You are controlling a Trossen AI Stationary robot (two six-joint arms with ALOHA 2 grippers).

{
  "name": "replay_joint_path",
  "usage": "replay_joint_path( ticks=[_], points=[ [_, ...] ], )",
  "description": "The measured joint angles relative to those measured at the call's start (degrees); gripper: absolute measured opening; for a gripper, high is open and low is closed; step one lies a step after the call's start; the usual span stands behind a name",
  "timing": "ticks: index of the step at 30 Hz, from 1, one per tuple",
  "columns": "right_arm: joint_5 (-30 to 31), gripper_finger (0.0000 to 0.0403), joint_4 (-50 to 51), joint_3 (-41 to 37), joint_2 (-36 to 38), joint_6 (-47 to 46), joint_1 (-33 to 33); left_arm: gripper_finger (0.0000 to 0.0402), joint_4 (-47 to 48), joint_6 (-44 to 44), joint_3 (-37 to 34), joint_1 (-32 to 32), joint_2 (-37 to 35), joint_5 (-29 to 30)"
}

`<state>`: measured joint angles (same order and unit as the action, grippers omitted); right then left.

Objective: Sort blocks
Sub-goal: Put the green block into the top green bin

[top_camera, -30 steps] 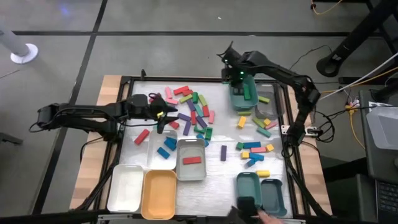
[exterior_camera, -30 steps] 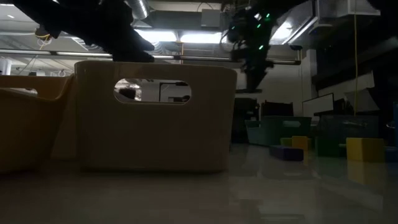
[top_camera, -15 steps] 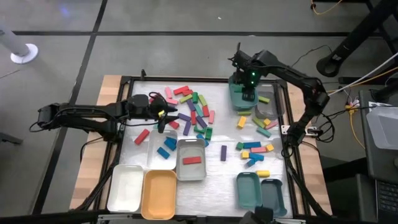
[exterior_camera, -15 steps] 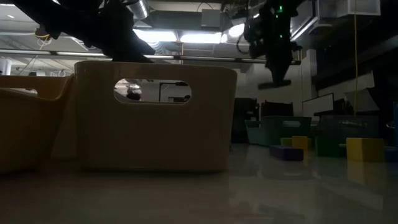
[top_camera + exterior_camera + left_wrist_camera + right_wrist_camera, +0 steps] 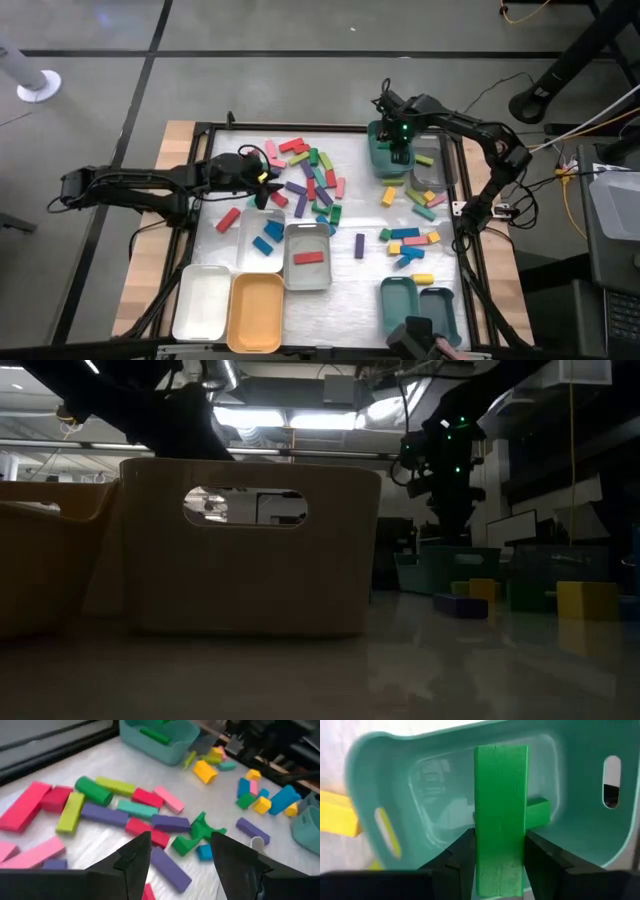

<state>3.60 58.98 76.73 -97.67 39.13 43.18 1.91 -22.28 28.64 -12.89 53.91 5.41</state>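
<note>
High view, left to right: the left hand (image 5: 262, 183) hovers well above the left edge of the loose blocks (image 5: 312, 180), its fingers spread and empty, apparently waiting to pick. Further right, the right arm reaches over the teal tray (image 5: 378, 160) at the desk's far side. Its hand (image 5: 499, 862) is clamped on a green block (image 5: 500, 815), held lengthwise above another green one inside, presumably so greens collect together. More blocks lie scattered beside that tray.
</note>
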Motion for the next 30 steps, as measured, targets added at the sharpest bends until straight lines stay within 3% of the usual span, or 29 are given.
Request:
replay_joint_path(
  ticks=[9,18,30],
  points=[
    [3.1,0.0143,-2.4,-1.6,0.0,-3.7,0.0,0.0194,2.3,-7.7,0.1,-4.5,0.0,5.2],
    [3.7,0.0143,-8.4,-1.6,0.0,-4.2,0.0,0.0194,22.3,-10.0,3.2,-11.0,0.0,6.4],
    [1.8,0.0143,-10.1,-1.6,0.0,-4.3,0.0,0.0194,24.3,-6.2,3.2,-12.4,0.0,6.4]
  ],
)
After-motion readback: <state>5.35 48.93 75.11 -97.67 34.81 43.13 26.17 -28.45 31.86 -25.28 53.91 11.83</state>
